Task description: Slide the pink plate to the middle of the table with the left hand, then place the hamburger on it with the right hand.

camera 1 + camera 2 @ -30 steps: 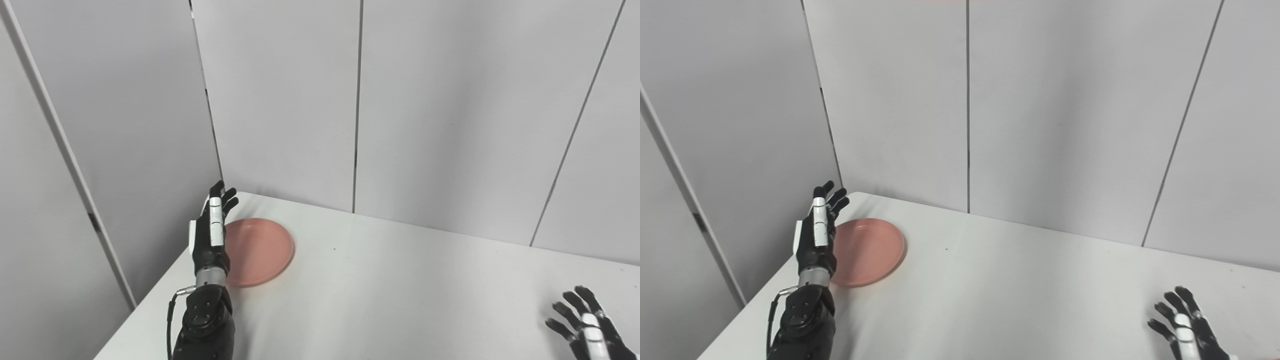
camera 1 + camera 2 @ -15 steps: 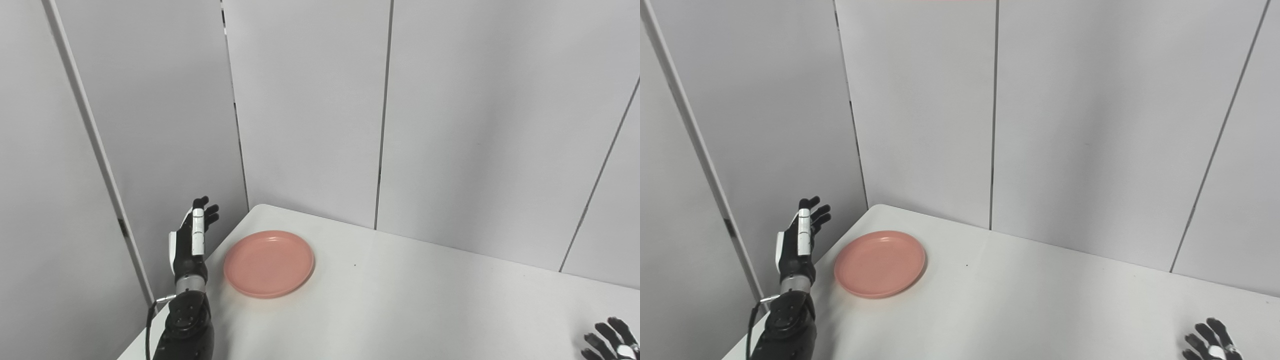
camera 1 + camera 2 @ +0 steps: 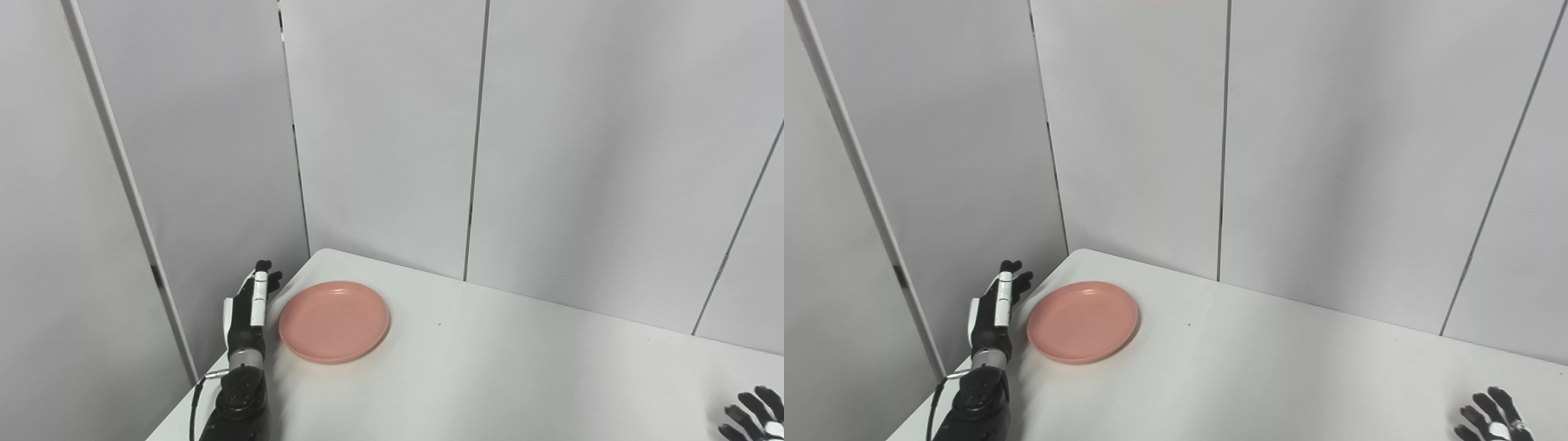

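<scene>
- Left robot hand (image 3: 248, 309) stands edge-on at the table's left border, just beside the pink plate (image 3: 334, 320); its fingers (image 3: 261, 288) are stretched out straight, pointing up and away from the camera, and it holds nothing.
- Whether its edge touches the plate's rim cannot be told; in the right eye view a thin strip of table (image 3: 1225, 373) shows between them.
- Right robot hand (image 3: 1494, 422) is only partly in view at the bottom right corner, low over the table, well apart from the plate, with dark fingers spread apart and nothing in them.
- Grey wall panels (image 3: 380, 122) with dark vertical seams close off the table at the back and on the left.
- Between the plate and the right robot hand lies a broad stretch of bare white table, with one small dark speck (image 3: 439, 324) to the right of the plate.
- Left forearm (image 3: 236, 401) rises from the bottom edge, black, with a thin cable looping at the wrist.
- Round, shallow and plain salmon pink, the plate lies flat near the table's far left corner, with a low raised rim.
</scene>
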`<state>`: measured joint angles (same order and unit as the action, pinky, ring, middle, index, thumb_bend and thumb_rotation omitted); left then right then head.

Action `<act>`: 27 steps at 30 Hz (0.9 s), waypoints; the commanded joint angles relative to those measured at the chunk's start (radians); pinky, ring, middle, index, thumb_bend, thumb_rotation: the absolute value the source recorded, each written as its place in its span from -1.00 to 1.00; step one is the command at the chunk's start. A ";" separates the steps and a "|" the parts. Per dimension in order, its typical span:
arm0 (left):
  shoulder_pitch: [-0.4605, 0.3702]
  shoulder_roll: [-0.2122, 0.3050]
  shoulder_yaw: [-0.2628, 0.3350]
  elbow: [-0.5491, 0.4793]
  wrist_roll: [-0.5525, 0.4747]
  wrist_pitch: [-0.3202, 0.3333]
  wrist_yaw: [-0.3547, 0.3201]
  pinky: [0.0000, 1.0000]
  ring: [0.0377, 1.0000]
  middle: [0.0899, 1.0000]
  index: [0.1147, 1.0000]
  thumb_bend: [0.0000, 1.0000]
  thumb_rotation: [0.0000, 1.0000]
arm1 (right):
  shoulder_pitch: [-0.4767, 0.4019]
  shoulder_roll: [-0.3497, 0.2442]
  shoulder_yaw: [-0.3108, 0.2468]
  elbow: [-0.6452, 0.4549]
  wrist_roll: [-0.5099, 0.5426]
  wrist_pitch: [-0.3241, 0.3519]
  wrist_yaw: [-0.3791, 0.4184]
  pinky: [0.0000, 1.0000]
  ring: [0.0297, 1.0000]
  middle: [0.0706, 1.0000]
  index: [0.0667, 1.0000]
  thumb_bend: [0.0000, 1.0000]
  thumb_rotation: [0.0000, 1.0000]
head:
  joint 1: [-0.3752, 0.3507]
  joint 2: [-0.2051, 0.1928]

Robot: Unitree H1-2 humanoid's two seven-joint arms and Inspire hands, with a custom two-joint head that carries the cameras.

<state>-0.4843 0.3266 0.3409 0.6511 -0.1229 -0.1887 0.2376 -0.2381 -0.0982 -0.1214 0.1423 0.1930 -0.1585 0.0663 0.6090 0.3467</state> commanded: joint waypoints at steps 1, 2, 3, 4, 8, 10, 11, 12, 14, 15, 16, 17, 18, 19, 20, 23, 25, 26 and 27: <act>-0.055 0.015 -0.008 0.003 0.010 -0.049 0.000 0.84 0.65 0.53 0.55 0.59 1.00 | -0.019 0.002 0.001 -0.045 0.000 -0.013 0.001 0.62 0.68 0.73 0.76 -0.13 0.55 | -0.007 0.001; -0.057 0.015 -0.011 0.011 0.009 -0.051 -0.001 0.84 0.65 0.53 0.55 0.60 1.00 | -0.018 0.004 0.002 -0.048 -0.004 -0.009 -0.002 0.63 0.68 0.73 0.75 -0.11 0.56 | -0.007 0.001; -0.059 0.015 -0.013 0.017 0.006 -0.050 -0.005 0.84 0.65 0.53 0.55 0.60 1.00 | -0.016 0.004 0.003 -0.053 -0.005 -0.003 -0.004 0.64 0.68 0.73 0.75 -0.10 0.56 | -0.009 0.002; -0.063 0.012 -0.012 0.027 -0.004 -0.050 -0.010 0.85 0.66 0.53 0.55 0.61 1.00 | -0.014 0.002 0.005 -0.056 -0.006 0.000 -0.001 0.65 0.69 0.73 0.75 -0.09 0.57 | -0.011 0.004; -0.076 -0.006 -0.016 0.052 -0.022 -0.049 -0.023 0.91 0.69 0.54 0.56 0.59 1.00 | -0.014 0.000 0.006 -0.048 -0.005 -0.016 0.002 0.68 0.70 0.74 0.74 0.04 0.58 | -0.015 0.007; -0.081 -0.012 -0.024 0.069 -0.022 -0.056 -0.027 0.89 0.68 0.54 0.57 0.58 1.00 | -0.016 0.004 0.004 -0.039 0.005 -0.034 0.006 0.66 0.70 0.74 0.74 0.02 0.57 | -0.017 0.009; -0.086 -0.016 -0.026 0.080 -0.028 -0.060 -0.035 0.88 0.67 0.54 0.57 0.57 1.00 | -0.017 0.007 0.002 -0.036 0.012 -0.042 0.008 0.66 0.71 0.74 0.74 0.01 0.55 | -0.018 0.008; -0.090 -0.019 -0.027 0.089 -0.034 -0.066 -0.042 0.88 0.69 0.55 0.58 0.59 1.00 | -0.017 0.010 0.001 -0.035 0.016 -0.044 0.008 0.60 0.70 0.73 0.73 0.00 0.51 | -0.019 0.008; -0.097 -0.027 -0.027 0.108 -0.049 -0.078 -0.060 0.87 0.70 0.56 0.60 0.60 1.00 | -0.017 0.013 0.000 -0.035 0.014 -0.045 0.003 0.57 0.70 0.73 0.72 0.00 0.49 | -0.022 0.010; -0.100 -0.032 -0.028 0.118 -0.059 -0.086 -0.074 0.89 0.72 0.58 0.61 0.61 1.00 | -0.017 0.015 -0.001 -0.033 0.014 -0.052 0.002 0.61 0.72 0.74 0.72 0.02 0.49 | -0.024 0.010; -0.103 -0.036 -0.030 0.128 -0.067 -0.093 -0.086 0.90 0.72 0.59 0.62 0.62 1.00 | -0.016 0.018 -0.002 -0.033 0.015 -0.055 -0.001 0.62 0.72 0.74 0.71 0.02 0.48 | -0.025 0.011; -0.105 -0.040 -0.031 0.136 -0.076 -0.099 -0.098 0.89 0.73 0.59 0.62 0.63 1.00 | -0.016 0.020 -0.003 -0.033 0.013 -0.056 -0.004 0.59 0.70 0.73 0.70 0.02 0.46 | -0.025 0.011; -0.105 -0.044 -0.031 0.137 -0.084 -0.097 -0.108 0.89 0.73 0.60 0.63 0.67 1.00 | -0.015 0.021 -0.003 -0.038 0.015 -0.051 -0.005 0.56 0.69 0.72 0.68 0.00 0.44 | -0.027 0.013; -0.105 -0.048 -0.029 0.137 -0.095 -0.095 -0.116 0.91 0.74 0.60 0.63 0.69 1.00 | -0.013 0.021 -0.001 -0.045 0.013 -0.043 -0.005 0.56 0.71 0.73 0.69 -0.02 0.45 | -0.028 0.015; -0.105 -0.051 -0.028 0.136 -0.103 -0.094 -0.121 0.91 0.74 0.60 0.63 0.69 1.00 | -0.012 0.021 0.000 -0.050 0.013 -0.037 -0.004 0.57 0.71 0.73 0.69 -0.03 0.45 | -0.028 0.015; -0.105 -0.069 -0.025 0.129 -0.126 -0.092 -0.141 0.86 0.70 0.60 0.61 0.70 1.00 | -0.011 0.016 0.002 -0.051 0.001 -0.037 -0.004 0.66 0.76 0.77 0.72 -0.02 0.52 | -0.029 0.016; -0.103 -0.081 -0.022 0.124 -0.144 -0.088 -0.157 0.81 0.66 0.60 0.60 0.69 1.00 | -0.009 0.014 0.004 -0.058 -0.001 -0.028 -0.002 0.68 0.79 0.80 0.73 -0.02 0.54 | -0.029 0.016; -0.102 -0.088 -0.019 0.119 -0.156 -0.082 -0.167 0.80 0.65 0.60 0.60 0.71 1.00 | -0.008 0.013 0.005 -0.064 -0.003 -0.021 -0.002 0.73 0.81 0.82 0.73 0.01 0.55 | -0.034 0.020; -0.102 -0.094 -0.016 0.116 -0.169 -0.080 -0.178 0.79 0.65 0.60 0.60 0.72 1.00 | -0.007 0.013 0.004 -0.067 -0.003 -0.019 -0.002 0.75 0.82 0.83 0.74 0.03 0.55 | -0.034 0.020</act>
<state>-0.5714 0.2418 0.3254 0.7743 -0.2663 -0.2895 0.0838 -0.2260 -0.0791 -0.1172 0.1173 0.1906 -0.1657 0.0617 0.5768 0.3651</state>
